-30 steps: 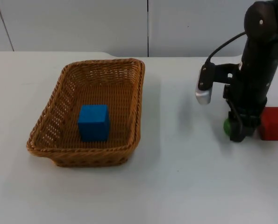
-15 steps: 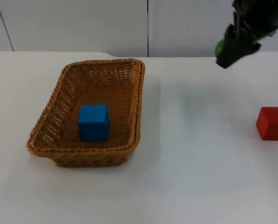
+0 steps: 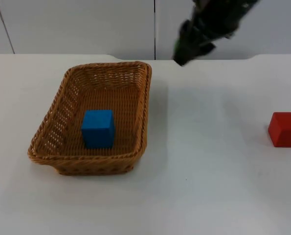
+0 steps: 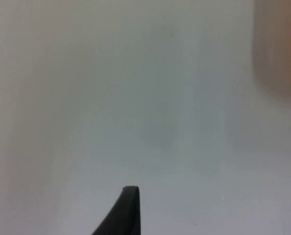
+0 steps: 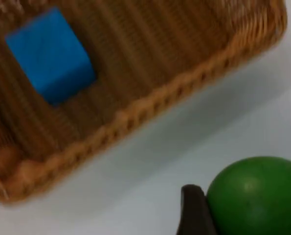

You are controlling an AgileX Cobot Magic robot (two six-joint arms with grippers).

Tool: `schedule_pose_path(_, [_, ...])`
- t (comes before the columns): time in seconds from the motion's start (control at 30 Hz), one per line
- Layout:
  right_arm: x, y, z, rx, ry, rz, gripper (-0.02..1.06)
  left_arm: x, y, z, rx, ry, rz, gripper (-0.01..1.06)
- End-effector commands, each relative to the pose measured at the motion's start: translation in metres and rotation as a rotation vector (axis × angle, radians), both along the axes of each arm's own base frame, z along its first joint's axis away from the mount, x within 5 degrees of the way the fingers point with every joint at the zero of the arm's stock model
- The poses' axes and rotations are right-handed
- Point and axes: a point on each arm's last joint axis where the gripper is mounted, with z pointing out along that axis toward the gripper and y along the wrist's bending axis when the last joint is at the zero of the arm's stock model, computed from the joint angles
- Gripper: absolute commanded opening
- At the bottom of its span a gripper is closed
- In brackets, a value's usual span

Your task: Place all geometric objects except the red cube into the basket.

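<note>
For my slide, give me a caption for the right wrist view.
Right tool carries a green ball toward the basket holding a blue cube.

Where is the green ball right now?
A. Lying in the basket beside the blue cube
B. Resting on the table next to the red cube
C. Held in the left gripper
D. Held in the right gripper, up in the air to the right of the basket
D: the right wrist view shows the green ball against the right gripper fingertip, not yet above the basket.

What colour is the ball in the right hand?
Green; the ball shows best in the right wrist view.
</note>
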Motion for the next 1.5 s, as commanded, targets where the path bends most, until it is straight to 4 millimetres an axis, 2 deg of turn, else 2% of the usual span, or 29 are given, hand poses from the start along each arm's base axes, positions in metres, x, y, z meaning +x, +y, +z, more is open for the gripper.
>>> schedule_pose_path(0.0, [0.011,0.029,0.007,0.050,-0.023,-0.010,0.00,-0.001,0.000,0.000,-0.002,0.001,0.008,1.05])
schedule_pose_path(0.03, [0.011,0.029,0.007,0.050,-0.023,-0.010,0.00,-0.001,0.000,0.000,-0.002,0.001,0.008,1.05])
schedule_pose_path(0.13, [0.032,0.054,-0.010,0.067,0.022,-0.032,0.00,0.000,0.001,0.000,-0.001,-0.005,0.009,1.05])
schedule_pose_path(0.17, [0.034,0.059,-0.008,0.082,0.021,-0.035,0.00,0.000,0.001,0.000,-0.001,-0.007,0.009,1.05])
schedule_pose_path(0.2, [0.045,0.069,-0.019,0.103,0.032,-0.045,0.00,0.000,0.001,0.000,0.000,-0.009,0.009,1.05])
schedule_pose_path(0.23, [0.045,0.069,-0.019,0.103,0.032,-0.045,0.00,0.000,0.001,0.000,0.000,-0.009,0.009,1.05])
schedule_pose_path(0.37, [0.059,0.095,-0.054,0.116,0.054,-0.041,0.00,0.000,0.001,0.000,0.000,-0.011,0.009,1.05])
schedule_pose_path(0.4, [0.059,0.095,-0.054,0.116,0.054,-0.041,0.00,0.000,0.001,0.000,0.000,-0.011,0.009,1.05])
schedule_pose_path(0.5, [0.060,0.110,-0.084,0.107,0.062,-0.024,0.00,0.001,0.001,0.000,0.000,-0.013,0.009,1.05])
schedule_pose_path(0.67, [0.062,0.118,-0.116,0.105,0.071,-0.026,0.00,0.001,0.001,0.001,0.002,-0.023,0.010,1.05])
schedule_pose_path(0.77, [0.063,0.118,-0.123,0.098,0.066,-0.027,0.03,0.001,0.001,0.001,0.002,-0.023,0.010,1.05])
schedule_pose_path(0.9, [0.064,0.118,-0.132,0.090,0.071,-0.029,0.19,0.001,0.001,0.001,0.002,-0.023,0.010,1.05])
schedule_pose_path(0.93, [0.064,0.118,-0.132,0.090,0.071,-0.029,0.19,0.001,0.001,0.001,0.002,-0.023,0.010,1.05])
schedule_pose_path(1.1, [0.065,0.119,-0.123,0.110,0.047,-0.029,0.57,0.002,0.001,0.001,0.002,-0.027,0.010,1.05])
schedule_pose_path(1.13, [0.065,0.119,-0.123,0.110,0.047,-0.029,0.57,0.002,0.001,0.001,0.002,-0.027,0.010,1.05])
schedule_pose_path(1.2, [0.065,0.119,-0.112,0.124,0.029,-0.029,0.68,0.002,0.001,0.001,0.002,-0.027,0.010,1.05])
schedule_pose_path(1.3, [0.064,0.118,-0.083,0.154,-0.007,-0.026,0.73,0.002,0.001,0.001,0.003,-0.029,0.011,1.05])
schedule_pose_path(1.33, [0.064,0.118,-0.083,0.154,-0.007,-0.026,0.73,0.002,0.001,0.001,0.003,-0.029,0.011,1.05])
schedule_pose_path(1.47, [0.054,0.111,-0.031,0.173,-0.029,-0.013,0.73,0.002,0.001,0.001,0.003,-0.029,0.011,1.05])
